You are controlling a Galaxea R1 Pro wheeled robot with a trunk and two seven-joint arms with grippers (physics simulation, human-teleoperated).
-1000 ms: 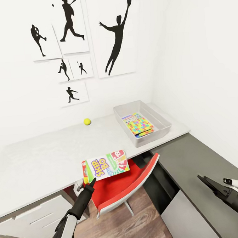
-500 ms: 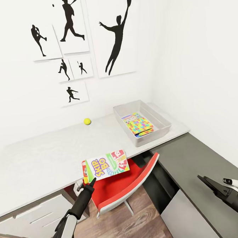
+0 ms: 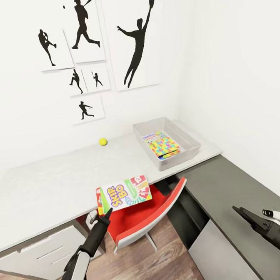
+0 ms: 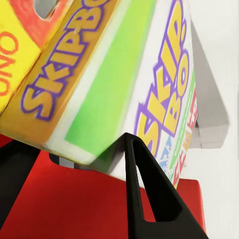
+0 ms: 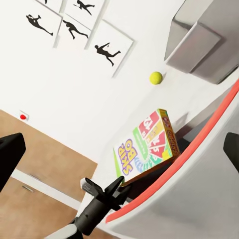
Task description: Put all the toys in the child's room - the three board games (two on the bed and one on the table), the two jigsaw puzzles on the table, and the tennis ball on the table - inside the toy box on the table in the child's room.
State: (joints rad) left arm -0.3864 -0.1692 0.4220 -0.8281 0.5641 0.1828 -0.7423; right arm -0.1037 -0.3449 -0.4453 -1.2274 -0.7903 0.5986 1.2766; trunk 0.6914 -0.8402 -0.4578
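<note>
The Skip-Bo board game [image 3: 125,193] is clamped at its near corner in the left hand [image 3: 106,214], above the table's [image 3: 47,188] front edge and the red chair [image 3: 141,221]. At two o'clock the toy box [image 3: 190,141] holds jigsaw puzzles [image 3: 162,145]. The tennis ball [image 3: 103,141] lies at twelve. The right hand [image 3: 241,211] hovers over the dark table; it is empty.

Kid's bedroom: sports silhouette pics [image 3: 108,46] on white wall, desk [image 3: 47,188] w/ toy bin [image 3: 186,139] (puzzles inside), red chair [image 3: 141,223].
</note>
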